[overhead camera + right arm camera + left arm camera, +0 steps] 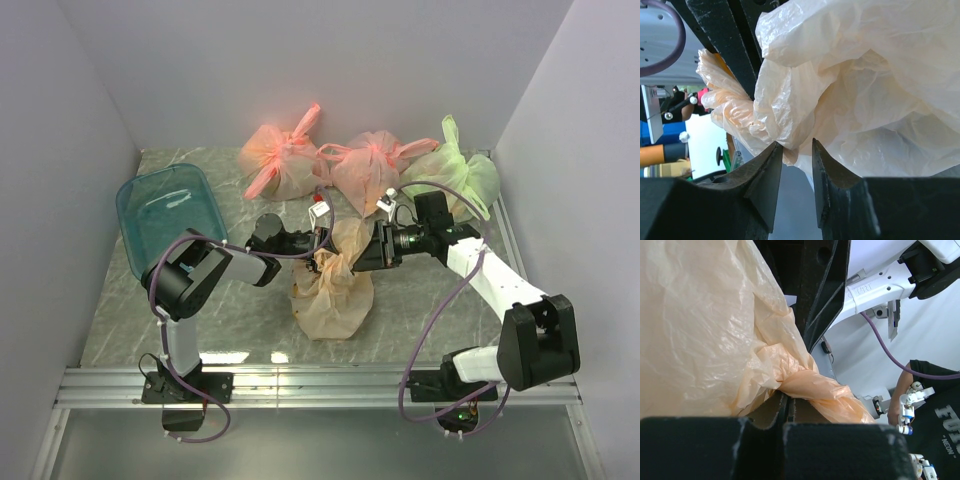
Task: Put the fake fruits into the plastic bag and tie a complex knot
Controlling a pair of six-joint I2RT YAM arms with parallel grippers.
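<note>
Left gripper point(786, 410) clamped on twisted neck of plastic bag point(700, 315); right gripper point(797, 147) narrowly parted at film. Fake fruits judged bagged, none seen loose; knot judged unfinished.

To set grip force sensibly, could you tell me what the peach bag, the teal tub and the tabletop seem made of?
The bag: thin translucent plastic film, crinkled and glossy.
The tub: see-through teal plastic, smooth, probably rigid.
The tabletop: grey marble-veined, shiny reflections; stone or laminate unclear.
</note>
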